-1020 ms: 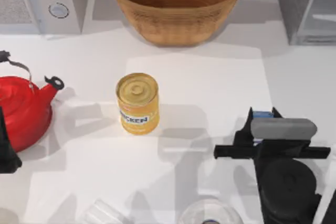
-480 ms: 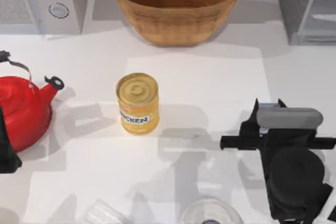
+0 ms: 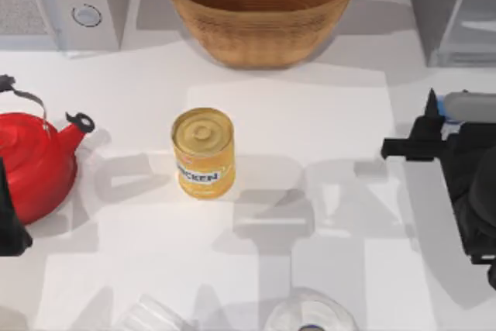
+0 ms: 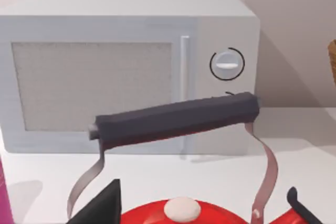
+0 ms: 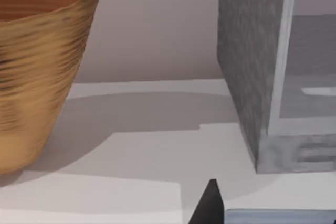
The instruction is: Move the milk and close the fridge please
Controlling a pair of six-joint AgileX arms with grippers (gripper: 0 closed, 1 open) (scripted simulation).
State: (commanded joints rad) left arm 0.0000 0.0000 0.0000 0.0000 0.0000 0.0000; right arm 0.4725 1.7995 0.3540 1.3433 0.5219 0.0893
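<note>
Overhead, right gripper (image 3: pixel 443 118) pinches the milk (image 3: pixel 470 106) near the fridge (image 3: pixel 449 9).

Wicker bowl (image 5: pixel 37 72) beside open fridge (image 5: pixel 262 72); milk (image 5: pixel 278 216) at frame edge.

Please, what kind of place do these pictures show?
Most likely a rendered kitchen counter: a microwave with two knobs, a red kettle, a grey fridge with its door open, and a chicken can on the white table.

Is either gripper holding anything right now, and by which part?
The right gripper seems to hold the milk; which part it grips cannot be told. The left arm sits parked by the kettle.
</note>
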